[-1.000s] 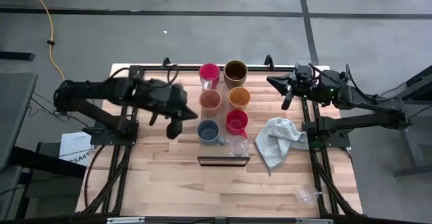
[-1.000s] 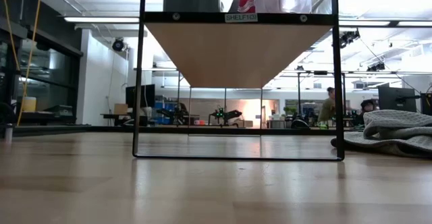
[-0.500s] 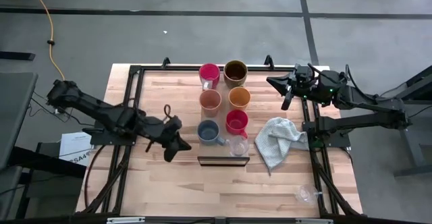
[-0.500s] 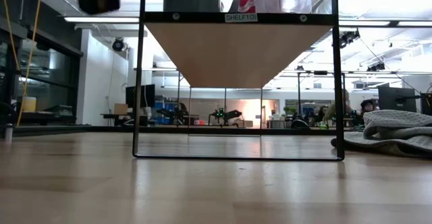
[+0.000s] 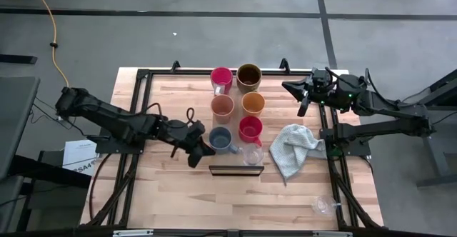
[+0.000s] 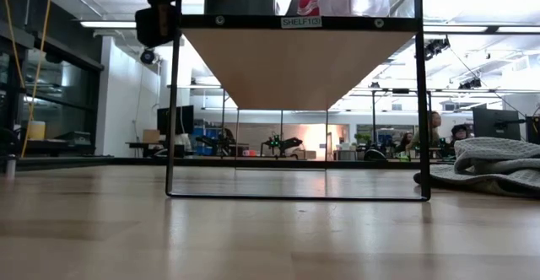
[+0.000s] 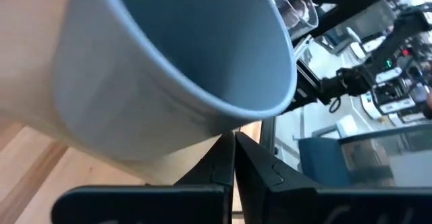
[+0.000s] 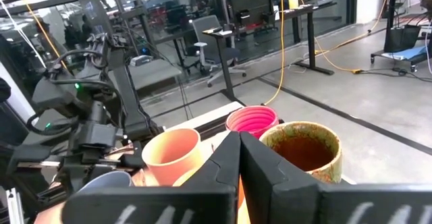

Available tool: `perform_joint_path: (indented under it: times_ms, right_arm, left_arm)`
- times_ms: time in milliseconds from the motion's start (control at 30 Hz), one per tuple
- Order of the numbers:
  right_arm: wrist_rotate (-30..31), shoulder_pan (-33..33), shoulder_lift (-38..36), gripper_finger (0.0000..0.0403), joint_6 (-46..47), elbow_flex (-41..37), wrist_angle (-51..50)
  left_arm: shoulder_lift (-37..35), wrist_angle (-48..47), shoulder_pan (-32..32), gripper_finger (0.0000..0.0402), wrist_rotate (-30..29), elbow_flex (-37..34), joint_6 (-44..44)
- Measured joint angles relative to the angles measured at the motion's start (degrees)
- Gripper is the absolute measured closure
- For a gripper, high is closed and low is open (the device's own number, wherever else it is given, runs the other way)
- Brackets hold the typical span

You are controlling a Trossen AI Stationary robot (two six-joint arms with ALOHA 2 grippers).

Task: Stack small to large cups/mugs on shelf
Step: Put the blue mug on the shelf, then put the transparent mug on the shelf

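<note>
Right now, left fingers: pressed together, tips just beside the blue cup (image 5: 220, 138)
Left gripper (image 5: 198, 153): up at shelf-top height, at the blue cup's outer side
Right gripper (image 5: 301, 103): fingers meet at the tips, raised at the far right corner, well apart from the cups
Cups: seven in two rows on the shelf (image 5: 236, 168); pink mug (image 5: 221, 77) and olive-brown mug (image 5: 249, 76) farthest back
Cloth (image 5: 293, 150): crumpled right of the shelf
Loose glass cup (image 5: 323, 205): near front right edge

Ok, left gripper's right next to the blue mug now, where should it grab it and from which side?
Take the blue mug by its rim wall on the left gripper's side. It stands upright and open-topped, so one finger could drop inside. Its handle seems to point toward the clear glass cup, and other mugs crowd the far sides, so the near side looks freest.
</note>
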Motion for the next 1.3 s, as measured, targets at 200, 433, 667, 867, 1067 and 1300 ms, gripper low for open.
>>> perform_joint_path:
  times_ms: [200,433,667,867,1067,1300]
  right_arm:
    - [0.00,0.00,0.02,0.0402,0.28,0.00,0.00]
    - [0.00,0.00,0.00,0.0402,0.28,0.00,0.02]
    - [0.00,0.00,0.00,0.0402,0.28,0.00,0.02]
    - [0.00,0.00,0.00,0.0402,0.28,0.00,0.04]
    - [0.00,0.00,0.01,0.0402,0.28,0.00,0.04]
    - [-0.02,0.00,0.00,0.0402,1.10,0.00,0.04]
  left_arm:
    - [0.43,0.51,1.89,0.0402,2.03,0.01,1.69]
    - [0.43,0.71,4.26,0.0402,1.61,0.00,1.69]
    - [0.28,0.54,4.61,0.0401,-0.47,0.02,2.44]
    - [0.26,0.07,4.51,0.0401,-3.40,0.02,2.70]
    - [0.26,-0.02,4.53,0.0401,-5.40,0.02,3.00]
    - [-3.31,-6.19,4.55,0.0401,1.22,0.66,4.13]
